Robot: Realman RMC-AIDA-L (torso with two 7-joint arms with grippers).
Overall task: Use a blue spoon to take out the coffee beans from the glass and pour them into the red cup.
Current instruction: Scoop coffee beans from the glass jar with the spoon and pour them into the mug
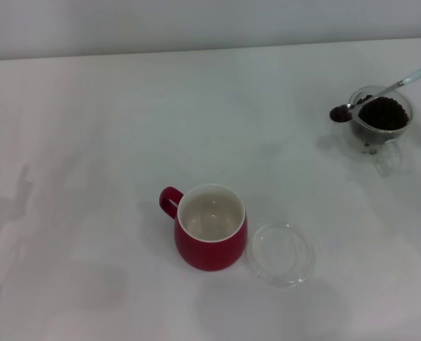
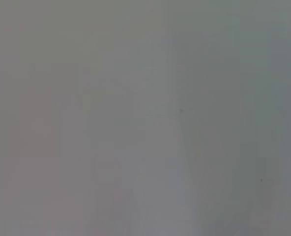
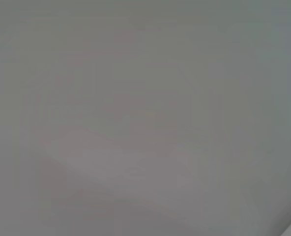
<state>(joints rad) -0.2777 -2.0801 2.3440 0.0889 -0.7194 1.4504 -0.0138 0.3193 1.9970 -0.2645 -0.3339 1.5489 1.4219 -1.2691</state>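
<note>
The blue spoon's (image 1: 392, 87) handle end is cut off by the head view's right edge, so whatever holds it is hidden.

head view high, looking down at table (image 1: 89, 142); wrist views blank.

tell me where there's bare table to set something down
Free: the table left of the red cup, and the stretch between that cup and the glass. Crowded: right beside the cup, where the clear dish lies, and around the glass, with the blue spoon over it.
</note>
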